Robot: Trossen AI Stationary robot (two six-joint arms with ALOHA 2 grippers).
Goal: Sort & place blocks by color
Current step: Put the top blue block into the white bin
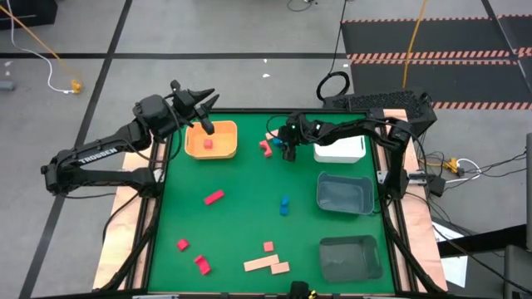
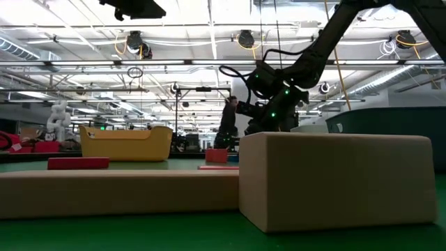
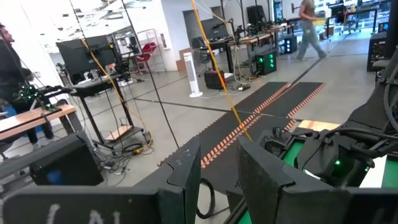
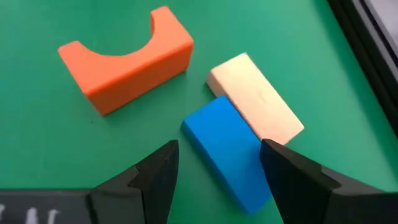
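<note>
Right gripper (image 4: 217, 171) hangs with fingers apart over the blue block (image 4: 227, 152), which lies on the green table (image 1: 241, 224) just beside the white tray (image 1: 339, 149), touching a tan block (image 4: 255, 96). We judge the blue block light, rigid and smooth, best pinched across its narrow width, clear of its tan neighbour.

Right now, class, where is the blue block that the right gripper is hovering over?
The blue block lies on the green table at its far side, touching a tan block, beside a notched red block; the open right gripper straddles it.
</note>
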